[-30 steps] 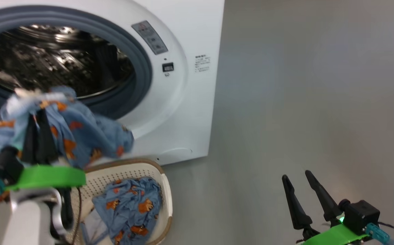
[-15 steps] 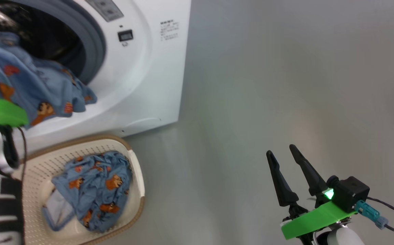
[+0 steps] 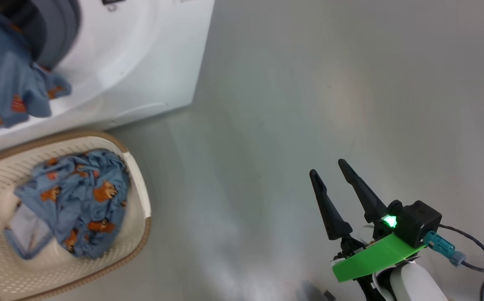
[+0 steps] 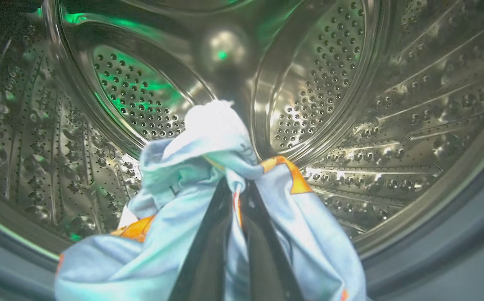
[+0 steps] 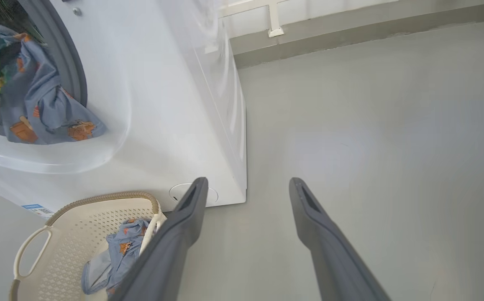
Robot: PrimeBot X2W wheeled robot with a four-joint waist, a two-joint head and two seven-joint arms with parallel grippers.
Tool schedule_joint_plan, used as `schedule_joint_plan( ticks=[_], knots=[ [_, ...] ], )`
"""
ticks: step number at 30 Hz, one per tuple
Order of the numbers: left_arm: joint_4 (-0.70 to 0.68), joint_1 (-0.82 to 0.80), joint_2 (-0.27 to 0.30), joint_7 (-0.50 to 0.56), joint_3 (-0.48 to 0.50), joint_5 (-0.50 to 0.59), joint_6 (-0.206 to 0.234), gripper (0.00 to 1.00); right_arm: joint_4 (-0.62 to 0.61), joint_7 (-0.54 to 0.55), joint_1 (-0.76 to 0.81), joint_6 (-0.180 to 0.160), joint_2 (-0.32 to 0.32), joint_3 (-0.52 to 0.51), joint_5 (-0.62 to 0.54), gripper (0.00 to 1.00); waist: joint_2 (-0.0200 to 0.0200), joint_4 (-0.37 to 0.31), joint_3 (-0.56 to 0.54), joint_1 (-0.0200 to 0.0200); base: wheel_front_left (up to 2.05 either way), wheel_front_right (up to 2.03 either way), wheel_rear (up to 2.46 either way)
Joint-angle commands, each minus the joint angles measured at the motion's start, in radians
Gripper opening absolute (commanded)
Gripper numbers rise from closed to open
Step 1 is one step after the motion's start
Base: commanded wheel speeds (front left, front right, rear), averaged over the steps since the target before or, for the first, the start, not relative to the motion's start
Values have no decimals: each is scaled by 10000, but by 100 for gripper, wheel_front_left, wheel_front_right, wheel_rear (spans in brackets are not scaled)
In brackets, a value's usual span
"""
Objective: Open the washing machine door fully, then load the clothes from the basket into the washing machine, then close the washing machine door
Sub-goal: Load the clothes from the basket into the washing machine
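Observation:
The white washing machine (image 3: 141,62) stands at the upper left, and its door is out of view. My left gripper (image 4: 236,196) is shut on a light blue piece of the clothes (image 4: 208,167) printed with orange figures, held inside the mouth of the steel drum (image 4: 329,83). That piece (image 5: 41,104) droops over the grey gasket and the front lip. More of the clothes (image 3: 74,200) lie in the cream basket (image 3: 139,196) on the floor below the machine. Off to the right, over bare floor, my right gripper (image 3: 326,166) is open and holds nothing.
Grey floor (image 3: 308,83) stretches to the right of the machine. In the right wrist view, a wall base (image 5: 350,29) and a white frame leg (image 5: 273,21) stand behind the machine. A cable (image 3: 472,259) trails from my right wrist.
The head camera has swung, so the machine and basket now sit further left in the picture. My left gripper has carried its piece of clothes from in front of the opening into the drum mouth.

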Motion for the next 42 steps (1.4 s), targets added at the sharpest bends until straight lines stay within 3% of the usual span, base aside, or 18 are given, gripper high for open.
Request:
schedule_joint_plan(
  ticks=[1,11,23,35,38,40,42],
  knots=[
    [-196,-358,517,-53,205,142,-77,0,-221,-49,-15,16,-4,236,-11,100,0,-187,473,-1,0,0,0],
    [-32,-2308,1076,-53,561,296,-78,0,-214,-49,289,16,-3,468,72,100,0,-347,1128,-1,0,0,0],
    [-847,-3612,1014,-53,1061,376,248,0,-365,-49,329,16,-3,556,214,100,0,-514,1595,-1,0,0,0],
    [785,-3669,898,-53,738,719,160,0,-292,-49,364,16,-3,478,347,100,0,-439,1607,-1,0,0,0],
    [1170,-3743,915,-53,532,871,132,43,-253,-49,348,16,-3,487,351,100,0,-375,1526,-1,0,0,0],
    [1370,-3759,914,-53,396,971,146,100,-219,-49,345,16,-3,503,350,100,0,-331,1438,-1,0,0,0],
    [1678,-3757,864,-53,355,994,247,100,-169,-49,350,16,-3,519,340,100,0,-271,1323,-1,0,0,0]
  ],
)
